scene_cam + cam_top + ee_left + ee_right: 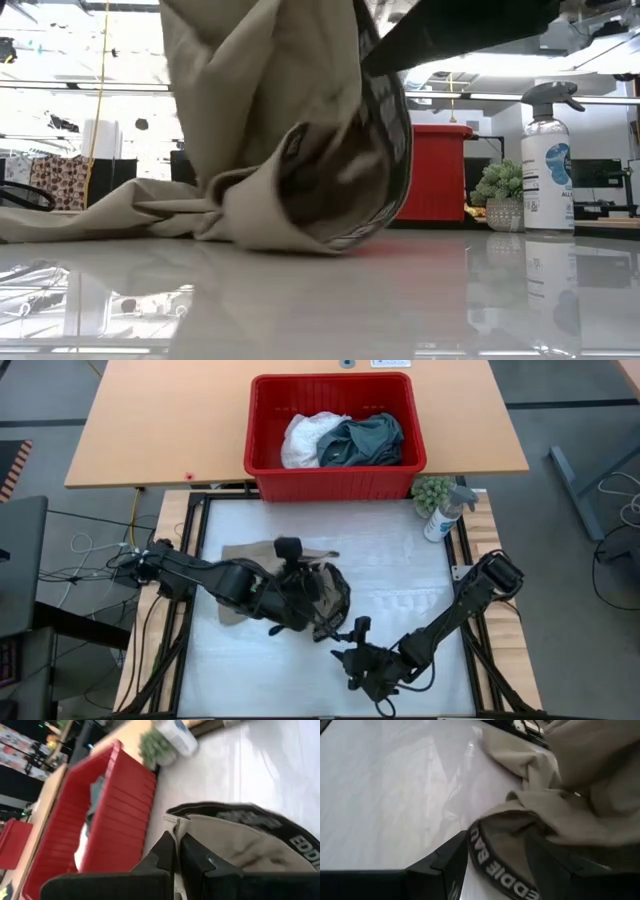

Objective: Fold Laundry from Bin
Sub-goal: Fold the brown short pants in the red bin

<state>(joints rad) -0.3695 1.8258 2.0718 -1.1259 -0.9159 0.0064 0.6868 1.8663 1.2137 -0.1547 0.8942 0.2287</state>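
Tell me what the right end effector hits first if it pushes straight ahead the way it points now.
Most likely the beige-khaki garment: the right end effector is open, its fingers straddling the dark lettered waistband. Depth is unclear, so contact may be immediate.

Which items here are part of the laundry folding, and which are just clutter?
Job: beige-khaki garment held in shut left gripper; right gripper, open at its waistband; red bin; white garment; teal-green garment.

Clutter: spray bottle; small potted plant.
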